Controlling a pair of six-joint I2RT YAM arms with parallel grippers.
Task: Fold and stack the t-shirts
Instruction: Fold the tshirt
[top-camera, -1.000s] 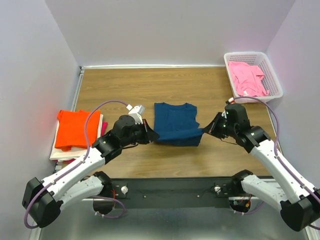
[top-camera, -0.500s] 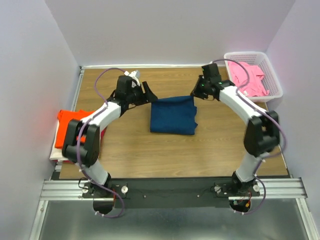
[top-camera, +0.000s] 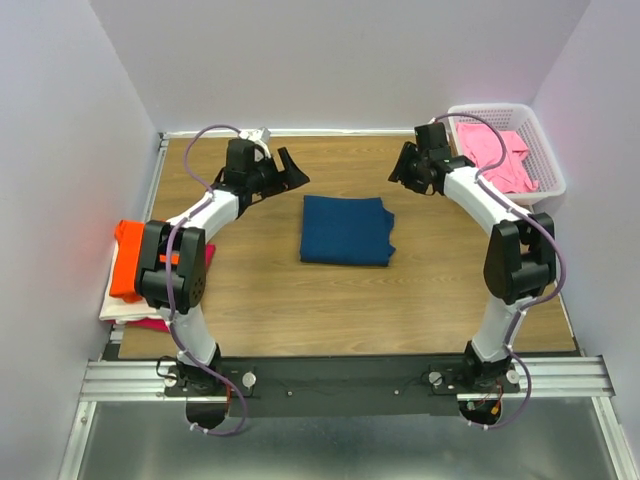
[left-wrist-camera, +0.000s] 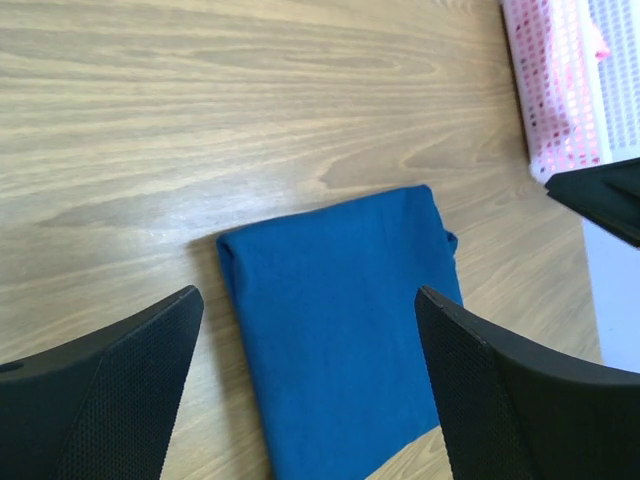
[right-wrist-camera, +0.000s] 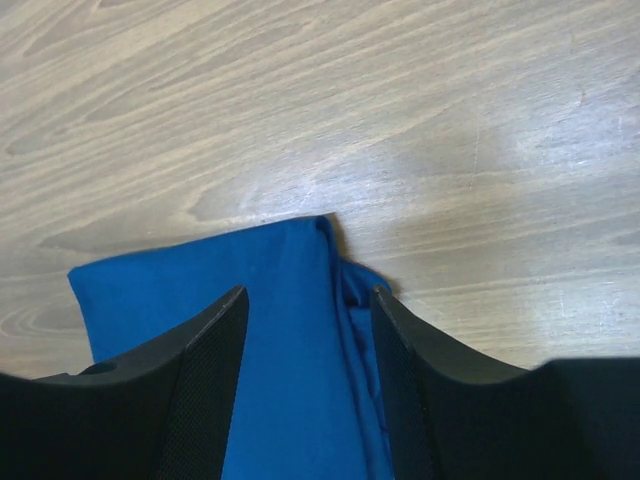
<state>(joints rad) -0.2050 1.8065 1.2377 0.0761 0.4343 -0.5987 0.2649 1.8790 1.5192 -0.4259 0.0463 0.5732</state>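
Observation:
A dark navy t-shirt (top-camera: 345, 230) lies folded into a flat rectangle in the middle of the table, free of both grippers. My left gripper (top-camera: 293, 170) hovers open above and beyond its far left corner, nothing between its fingers. In the left wrist view the navy shirt (left-wrist-camera: 340, 330) lies below the open left gripper (left-wrist-camera: 308, 300). My right gripper (top-camera: 398, 166) hangs open off the shirt's far right corner. In the right wrist view the right gripper (right-wrist-camera: 308, 292) is over the shirt (right-wrist-camera: 300, 380), not touching it. An orange t-shirt (top-camera: 128, 258) tops a stack at the left edge. A pink t-shirt (top-camera: 495, 155) lies in the basket.
The white lattice basket (top-camera: 545, 165) stands at the back right corner, close to my right arm. Under the orange shirt, white (top-camera: 125, 308) and magenta (top-camera: 150, 323) cloth show. Walls close the table at the back and both sides.
Both grippers carried the navy shirt's near edge over to the far side, folding it in half. They then let go, opened and rose clear near the back of the table.

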